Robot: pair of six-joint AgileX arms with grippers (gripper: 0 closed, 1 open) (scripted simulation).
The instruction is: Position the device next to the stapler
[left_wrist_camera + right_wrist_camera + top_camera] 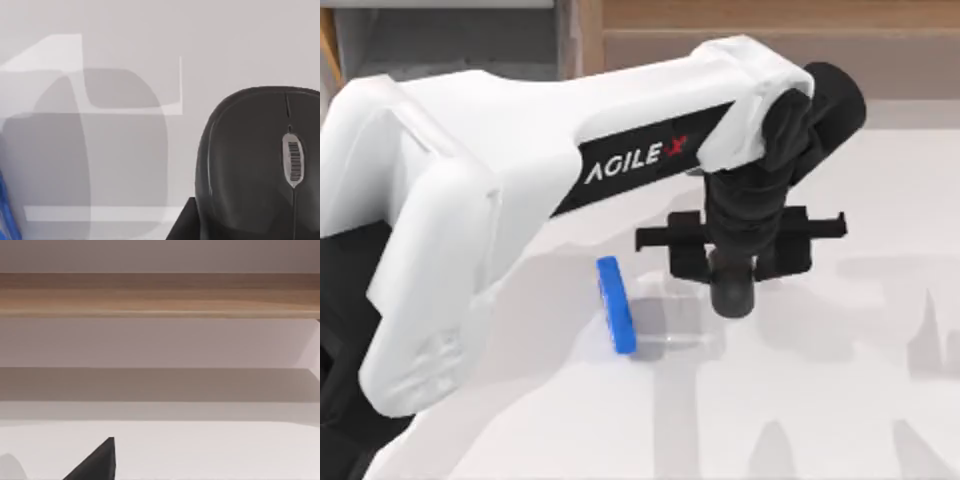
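The device is a black computer mouse (250,165) with a scroll wheel, seen close up in the left wrist view. A black finger (184,226) of my left gripper presses against its side. In the top view my left gripper (733,262) points down over the table's middle, with the dark mouse (732,296) under it. The blue stapler (617,305) lies just left of the gripper, a short gap away. Its blue edge, the stapler (5,212), also appears in the left wrist view. My right gripper (95,465) is parked, facing a wooden ledge.
The white left arm (520,200) spans the top view's left half and covers much of the table there. Grey shadows fall on the white table (840,400). A wooden ledge (770,40) runs along the far side.
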